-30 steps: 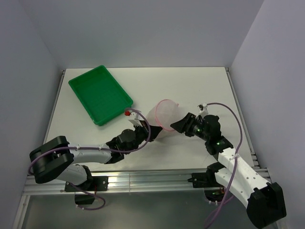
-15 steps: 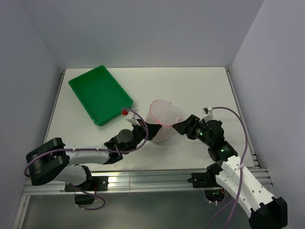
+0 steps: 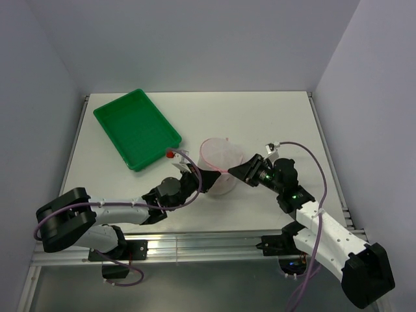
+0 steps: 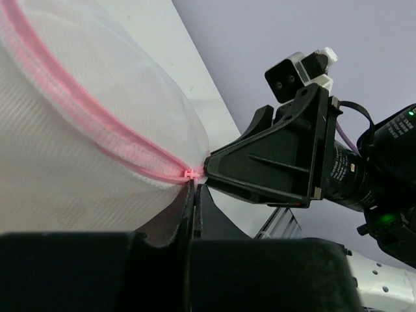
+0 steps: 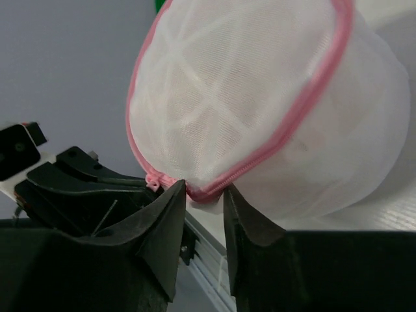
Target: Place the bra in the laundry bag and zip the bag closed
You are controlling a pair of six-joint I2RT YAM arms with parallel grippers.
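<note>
Top external view: laundry bag [image 3: 218, 164] stands as a small drum on the white table [image 3: 273, 117], about mid-table, between the two grippers. Left gripper [image 3: 197, 177] meets the bag at the near side of its pink rim; right gripper [image 3: 239, 171] meets it at the same spot. Green tray [image 3: 133, 130] lies well apart at the back left, angled to the table edge. Left wrist view: left fingers [image 4: 214, 227] are pressed together with only a hairline seam between them, and the end of the bag's pink zip band runs down into that seam, so the left gripper has the bag pinched. The pink zip band runs diagonally across the mesh, and the zip slider [image 4: 190, 174] sits at its lower end, just above the left fingertips and touching or just beside the tip of the right gripper, which reads as one black wedge from this side. Right wrist view: right fingers [image 5: 170, 218] stand at a narrow gap, with the pink seam lying right at the tips; cannot tell if they actually clamp it. Pale rib-like shapes show through the mesh dome; not identifiable.
</note>
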